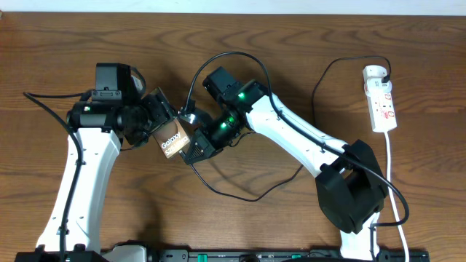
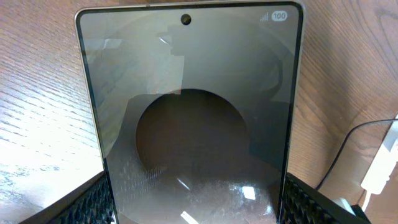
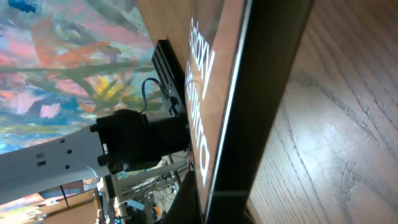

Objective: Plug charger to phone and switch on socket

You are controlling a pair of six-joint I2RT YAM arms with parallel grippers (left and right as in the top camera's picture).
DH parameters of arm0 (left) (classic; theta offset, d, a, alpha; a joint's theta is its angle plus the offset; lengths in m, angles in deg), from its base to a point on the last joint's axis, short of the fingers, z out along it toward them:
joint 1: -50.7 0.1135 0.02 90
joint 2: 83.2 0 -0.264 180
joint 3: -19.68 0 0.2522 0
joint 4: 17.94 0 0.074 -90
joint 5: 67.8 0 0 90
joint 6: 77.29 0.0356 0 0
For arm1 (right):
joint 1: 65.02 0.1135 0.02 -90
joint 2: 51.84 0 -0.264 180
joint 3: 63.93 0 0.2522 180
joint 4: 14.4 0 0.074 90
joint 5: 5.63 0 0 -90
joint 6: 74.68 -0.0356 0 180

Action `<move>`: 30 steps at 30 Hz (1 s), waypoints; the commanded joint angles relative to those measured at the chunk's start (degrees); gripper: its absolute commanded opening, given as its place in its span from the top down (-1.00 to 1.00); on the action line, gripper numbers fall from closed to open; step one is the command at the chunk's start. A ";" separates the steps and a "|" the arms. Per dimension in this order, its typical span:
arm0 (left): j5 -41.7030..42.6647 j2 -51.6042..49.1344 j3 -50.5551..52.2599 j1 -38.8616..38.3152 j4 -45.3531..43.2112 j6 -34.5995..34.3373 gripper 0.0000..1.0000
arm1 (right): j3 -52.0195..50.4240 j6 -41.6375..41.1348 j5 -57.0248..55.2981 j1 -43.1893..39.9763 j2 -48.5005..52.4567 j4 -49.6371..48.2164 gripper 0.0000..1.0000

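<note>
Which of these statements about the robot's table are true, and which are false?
1. The small rectangular smartphone lies flat on the wood, untouched. False: the left arm's fingers grip its sides.
2. The white elongated power strip lies at the table's far right, with neither gripper near it. True.
3. The smartphone's screen is blank. False: it shows a brownish picture with white "Galaxy" lettering.
4. A thin black cable runs to the power strip's rounded plug end. True.
</note>
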 commanded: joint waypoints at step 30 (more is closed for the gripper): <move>3.43 0.31 0.09 -0.68 1.62 -0.52 0.86 | 0.55 -4.31 -2.03 -2.12 0.37 -5.31 0.98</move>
